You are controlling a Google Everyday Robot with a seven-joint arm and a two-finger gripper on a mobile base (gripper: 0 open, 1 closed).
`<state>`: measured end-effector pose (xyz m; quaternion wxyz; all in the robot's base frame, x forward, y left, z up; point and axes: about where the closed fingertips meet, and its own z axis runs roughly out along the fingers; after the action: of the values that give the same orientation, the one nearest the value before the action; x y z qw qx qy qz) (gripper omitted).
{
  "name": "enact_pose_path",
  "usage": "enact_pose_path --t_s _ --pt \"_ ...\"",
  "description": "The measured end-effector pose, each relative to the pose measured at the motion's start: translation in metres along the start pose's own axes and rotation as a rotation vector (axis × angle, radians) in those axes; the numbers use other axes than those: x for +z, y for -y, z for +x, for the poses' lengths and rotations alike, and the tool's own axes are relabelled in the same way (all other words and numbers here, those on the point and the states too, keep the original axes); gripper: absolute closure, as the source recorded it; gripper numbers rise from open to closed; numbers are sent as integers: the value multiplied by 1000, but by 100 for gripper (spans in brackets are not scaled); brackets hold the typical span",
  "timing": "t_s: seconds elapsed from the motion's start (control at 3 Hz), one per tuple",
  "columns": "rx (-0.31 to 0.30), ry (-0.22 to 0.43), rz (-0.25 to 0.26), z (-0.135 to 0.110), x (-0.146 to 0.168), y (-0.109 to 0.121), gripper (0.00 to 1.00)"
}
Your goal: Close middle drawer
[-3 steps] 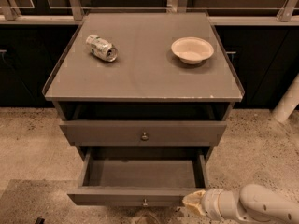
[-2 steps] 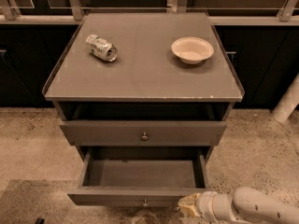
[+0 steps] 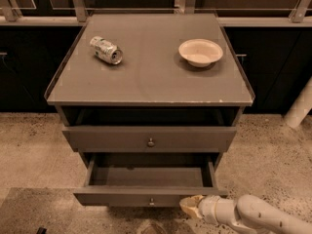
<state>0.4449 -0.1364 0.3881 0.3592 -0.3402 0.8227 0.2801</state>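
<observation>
The middle drawer [image 3: 146,197] is pulled well out of the grey-brown cabinet, and its empty inside shows. Its low flat front carries one small round knob [image 3: 151,201]. My gripper [image 3: 189,206] comes in from the lower right on a white arm [image 3: 253,216]. It sits at the front face of the drawer, right of the knob, at or very near the wood.
Above it, another drawer front [image 3: 149,139] with a knob stands slightly out. On the cabinet top [image 3: 146,77] lie a crushed can [image 3: 107,50] on its side and a pale bowl [image 3: 200,52]. Speckled floor surrounds the cabinet, with a white pipe [image 3: 301,106] at right.
My gripper has moved left along the drawer front, closer to the knob. The drawer is still pulled out but less far than before.
</observation>
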Motion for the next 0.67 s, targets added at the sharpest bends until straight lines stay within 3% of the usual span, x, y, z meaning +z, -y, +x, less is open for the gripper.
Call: enact_pose_path --t_s 0.33,0.67 --pt "-1 2 1 0 0 -1 100" --pt "-46 119 55 -38 8 29 100"
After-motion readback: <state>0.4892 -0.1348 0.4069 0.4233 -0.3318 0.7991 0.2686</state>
